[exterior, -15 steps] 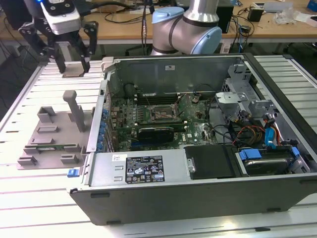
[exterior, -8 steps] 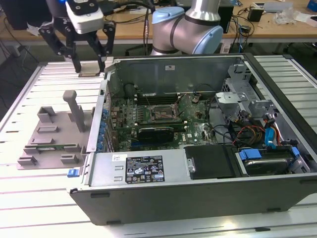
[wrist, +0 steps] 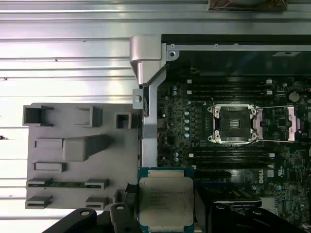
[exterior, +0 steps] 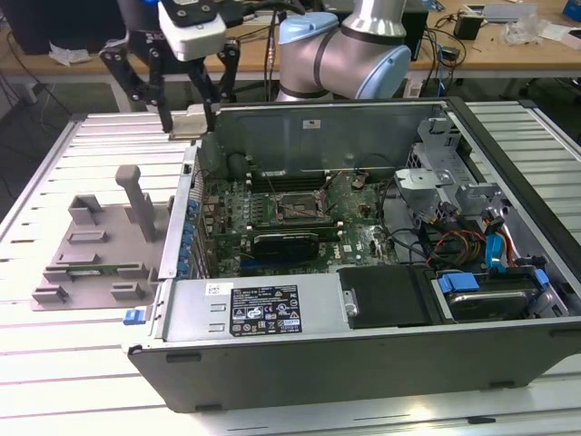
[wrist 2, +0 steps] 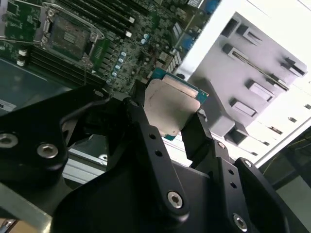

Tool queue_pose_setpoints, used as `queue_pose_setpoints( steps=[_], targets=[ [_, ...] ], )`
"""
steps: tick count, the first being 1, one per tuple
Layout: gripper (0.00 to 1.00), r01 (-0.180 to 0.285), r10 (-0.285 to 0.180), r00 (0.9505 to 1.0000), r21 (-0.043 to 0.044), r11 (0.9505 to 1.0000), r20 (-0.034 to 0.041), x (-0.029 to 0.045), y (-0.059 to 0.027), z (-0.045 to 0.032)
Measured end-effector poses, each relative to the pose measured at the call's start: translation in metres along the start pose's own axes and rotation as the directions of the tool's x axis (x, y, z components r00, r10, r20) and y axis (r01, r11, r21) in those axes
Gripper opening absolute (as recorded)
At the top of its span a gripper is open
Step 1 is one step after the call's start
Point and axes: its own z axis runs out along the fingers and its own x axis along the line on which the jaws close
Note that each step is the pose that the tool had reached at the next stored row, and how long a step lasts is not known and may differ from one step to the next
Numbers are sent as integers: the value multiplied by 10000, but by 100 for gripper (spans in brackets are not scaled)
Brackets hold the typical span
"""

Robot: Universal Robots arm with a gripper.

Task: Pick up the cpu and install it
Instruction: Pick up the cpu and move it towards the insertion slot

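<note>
The cpu (wrist: 165, 199) is a thin square with a dull silver lid on a green board. It is held off the surface by the gripper (wrist 2: 167, 114), whose black fingers (wrist 2: 141, 104) are closed on two opposite edges. It looks light and stiff. The smooth metal lid would likely slide under a loose pinch, and its underside contacts are probably the delicate part. The edges, where the fingers already sit, seem the right place to hold it, with the flat faces left alone and the chip kept level. In the first wrist view the chip hangs over the line of the computer case (exterior: 363, 363) wall, with the grey fixture (wrist: 68, 155) to one side and the motherboard (wrist: 194, 145) to the other. In the exterior view the gripper (exterior: 189, 116) stands at about ten o'clock from the open socket (exterior: 295, 207), whose retaining frame is swung back. The grey fixture lies at about seven o'clock from the gripper, on the slatted table (exterior: 54, 363). The socket pins are likely easy to bend, so any tilt at seating could do harm.
</note>
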Motion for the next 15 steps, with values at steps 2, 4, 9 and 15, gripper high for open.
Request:
queue_pose_setpoints(
  steps=[2, 4, 9, 15],
  targets=[
    [55, 2, -2, 10000, -1, 10000, 0, -97, -1, 0],
    [55, 2, -2, 10000, -1, 10000, 0, -230, -2, 0],
    [55, 1, -1, 10000, 0, 10000, 0, -440, -3, -1],
    [55, 0, 0, 10000, -1, 10000, 0, -733, -4, -2]
  ],
)
